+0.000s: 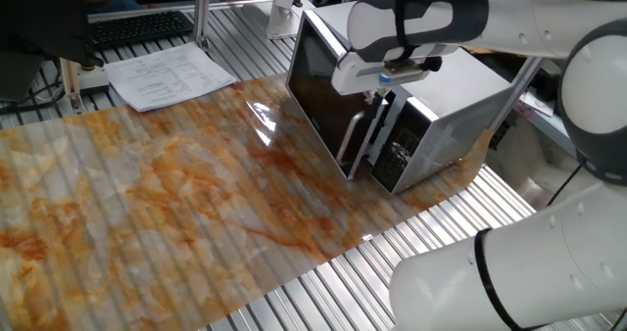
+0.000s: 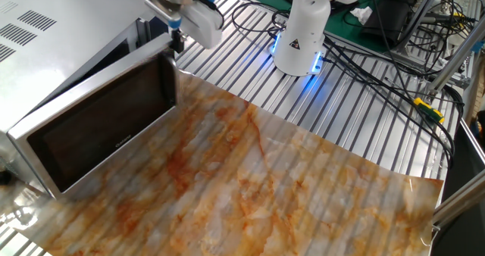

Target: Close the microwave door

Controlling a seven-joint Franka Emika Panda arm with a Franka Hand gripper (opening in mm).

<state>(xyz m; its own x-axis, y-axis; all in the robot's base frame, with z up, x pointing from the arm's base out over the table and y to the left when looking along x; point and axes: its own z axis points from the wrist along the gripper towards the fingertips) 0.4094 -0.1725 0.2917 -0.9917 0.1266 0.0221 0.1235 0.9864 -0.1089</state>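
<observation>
Although the microwave [image 1: 446, 101] sat squarely at the far side of the marbled surface [image 1: 147, 204], it was only resting there, and a shove along the hinge line could, by my judgement, have slid the whole white box across the mat instead of shutting it. The microwave door [image 2: 102, 131] stood nearly closed, its free edge a narrow gap off the black control panel [image 1: 400, 140]; a push that stopped short would have left it unlatched. From this angle the door also looked liable to spring back if the contact were let go too soon.

The vertical bar handle [image 1: 355, 147] lay just below the claw [image 1: 377, 96], whose fingers hung down at the door's free edge, close beside the handle. Whether they were parted or shut, neither view made clear, since the wrist body hid their tips in the other fixed view and they overlapped the door in this one. A finger caught between handle and panel as the gap closed seemed the chief hazard; a glancing contact that slipped off the door's edge was the lesser one.
</observation>
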